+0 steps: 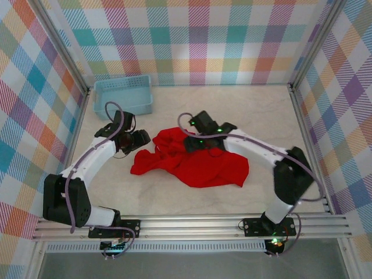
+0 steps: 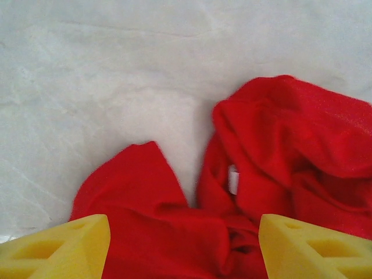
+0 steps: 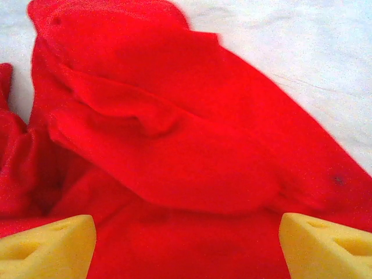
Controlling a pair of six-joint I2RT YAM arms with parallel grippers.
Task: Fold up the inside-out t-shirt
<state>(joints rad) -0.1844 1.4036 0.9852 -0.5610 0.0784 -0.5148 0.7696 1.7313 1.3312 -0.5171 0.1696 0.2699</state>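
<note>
Top: the shirt (image 1: 192, 160) lies crumpled mid table (image 1: 261, 110), with a basket (image 1: 123, 96) far left. The left gripper (image 1: 138, 139) is at the shirt's left edge, the right gripper (image 1: 195, 142) over its far part. Left wrist: jaws apart above the shirt. Right wrist: jaws apart, shirt beneath.

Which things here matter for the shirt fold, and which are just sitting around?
Job:
- red t-shirt, crumpled
- left gripper and right gripper, both open over it

Lying about:
- light-blue basket, back left, apart from the shirt
</note>
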